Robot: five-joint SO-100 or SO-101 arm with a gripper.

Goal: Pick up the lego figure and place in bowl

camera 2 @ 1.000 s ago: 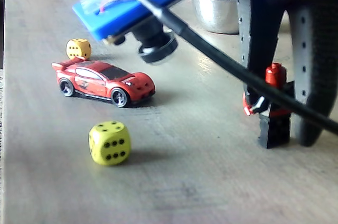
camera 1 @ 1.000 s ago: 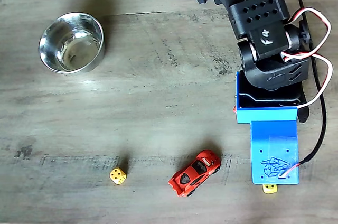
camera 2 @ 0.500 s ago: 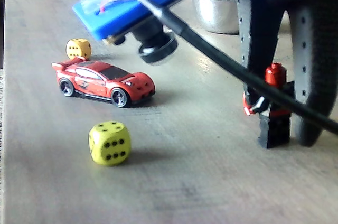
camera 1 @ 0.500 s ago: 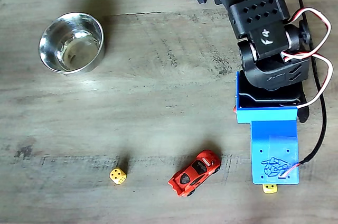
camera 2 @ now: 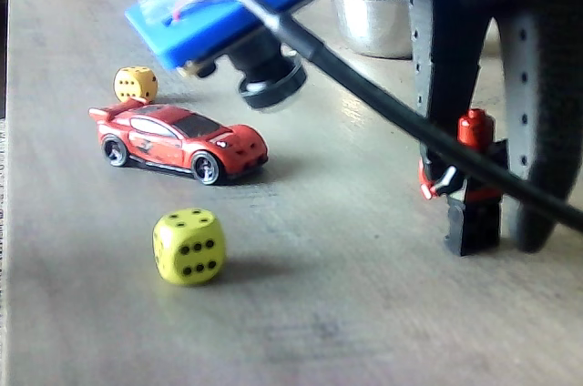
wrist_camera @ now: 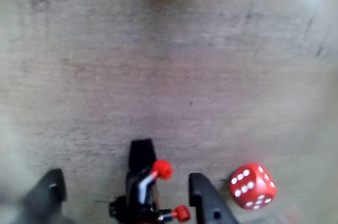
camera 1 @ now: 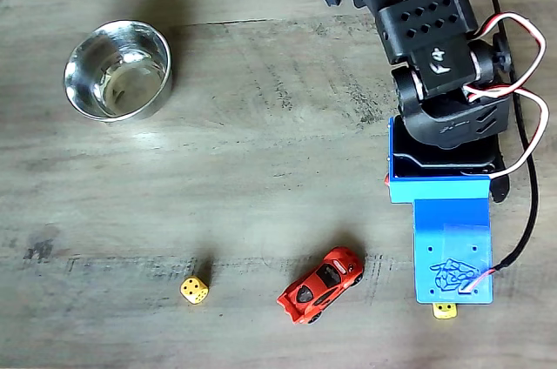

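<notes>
Nothing has moved since the earlier frames: arm, toys and bowl occupy the same positions in both fixed views.

The pincer (wrist_camera: 127, 195) points down at the table (camera 1: 261, 151). In the wrist view its two dark fingers (wrist_camera: 203, 197) stand apart, one on each side of the lego figure (wrist_camera: 142, 182), with a visible gap between each finger and the figure. The pincer is released and grips nothing.

The lego figure (camera 2: 474, 190) stands upright on the table in a fixed view, black with a red head and red hands. It stands between the two dark fingers (camera 2: 446, 67) of the pincer (camera 2: 487, 240), whose tips reach down to the table. In the other fixed view a small part of the red die shows at the left edge of the blue camera mount (camera 1: 448, 230).

The bowl (camera 1: 117, 70) sits at the upper left of the table in a fixed view, well apart from the arm. In the other fixed view the bowl (camera 2: 369, 13) appears far behind the arm.

A red die with white dots (wrist_camera: 252, 185) lies on the table just beside the right finger in the wrist view.

A red toy car (camera 1: 320, 285) lies near the lower middle of the table. An orange-yellow die (camera 1: 194, 289) lies to its left. A yellow-green die (camera 2: 189, 246) lies in front of the car (camera 2: 178, 140) in the low fixed view, and shows as a yellow tab (camera 1: 445, 310) under the blue mount in the view from above.
</notes>
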